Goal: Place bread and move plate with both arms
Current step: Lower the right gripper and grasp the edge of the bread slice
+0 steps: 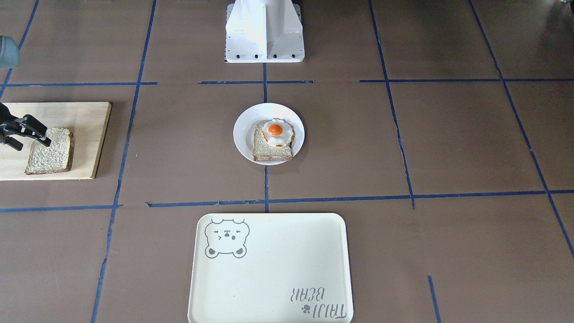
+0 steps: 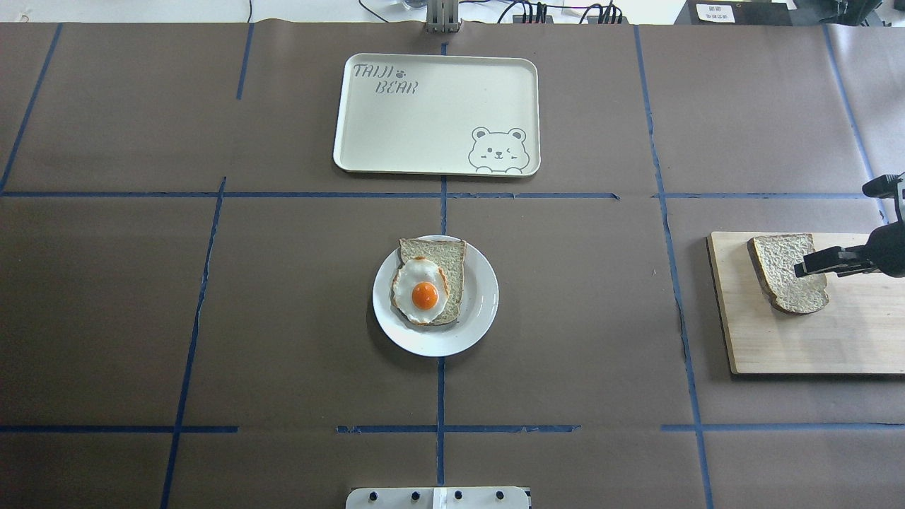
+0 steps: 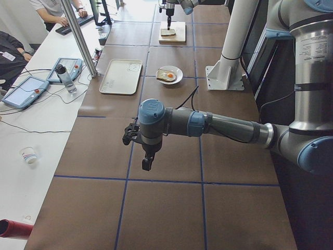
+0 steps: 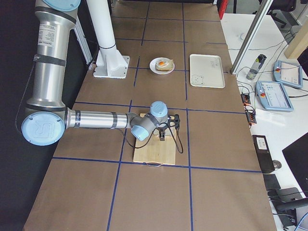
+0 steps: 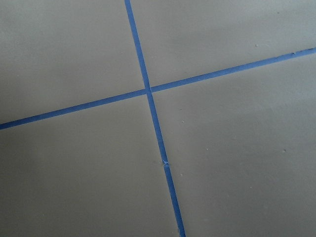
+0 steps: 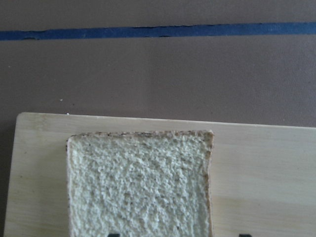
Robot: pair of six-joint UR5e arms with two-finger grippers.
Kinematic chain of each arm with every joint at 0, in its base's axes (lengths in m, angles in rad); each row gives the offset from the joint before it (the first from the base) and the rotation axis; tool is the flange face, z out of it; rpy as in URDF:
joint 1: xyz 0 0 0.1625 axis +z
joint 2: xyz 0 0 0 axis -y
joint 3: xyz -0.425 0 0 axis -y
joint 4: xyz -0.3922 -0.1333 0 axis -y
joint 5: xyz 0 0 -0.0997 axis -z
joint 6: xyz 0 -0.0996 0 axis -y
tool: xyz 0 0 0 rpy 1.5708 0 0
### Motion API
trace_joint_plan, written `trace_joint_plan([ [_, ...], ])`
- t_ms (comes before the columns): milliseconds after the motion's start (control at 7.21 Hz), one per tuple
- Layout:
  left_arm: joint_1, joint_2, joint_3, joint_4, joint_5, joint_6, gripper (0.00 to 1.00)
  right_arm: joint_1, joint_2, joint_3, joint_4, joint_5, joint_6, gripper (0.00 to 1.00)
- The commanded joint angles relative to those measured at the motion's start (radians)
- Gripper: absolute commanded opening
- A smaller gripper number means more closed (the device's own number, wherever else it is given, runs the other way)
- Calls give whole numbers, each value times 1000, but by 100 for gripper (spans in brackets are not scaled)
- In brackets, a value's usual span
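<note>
The bread (image 2: 778, 283) is seen lying flat on a wooden board (image 2: 799, 346) at the table's (image 2: 283, 318) right end, well apart from the plate (image 2: 481, 311). The right gripper (image 2: 806, 268) is positioned over the bread with its fingers spread. In the wrist view one fingertip (image 6: 113, 234) is seen over the bread's face and the other over the bare board just past the crust. Contact with the bread cannot be told. The plate is set at the table's middle on a blue tape line (image 2: 440, 396). It is taken up by a second slice (image 2: 452, 258) topped with a fried egg (image 2: 422, 290). A cream tray with a bear print (image 2: 424, 120) is laid beyond the plate on the side away from the robot, apart from it, with nothing in it. A white pedestal (image 1: 264, 31) is fixed on the robot's side of the plate. The left gripper (image 3: 146, 165) is held above bare table toward the left end, far from plate and bread. Whether its fingers are spread or pressed together cannot be told. Only a tape cross (image 5: 148, 91) is shown by the left wrist camera.
</note>
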Motion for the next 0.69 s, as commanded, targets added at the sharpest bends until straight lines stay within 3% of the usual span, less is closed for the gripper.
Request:
trace_joint_plan([
  [0, 1, 2, 3, 0, 0, 1, 100, -9, -11, 0, 13, -1, 2, 73],
  [555, -1, 2, 1, 0, 0, 1, 100, -32, -22, -3, 13, -5, 1, 66],
])
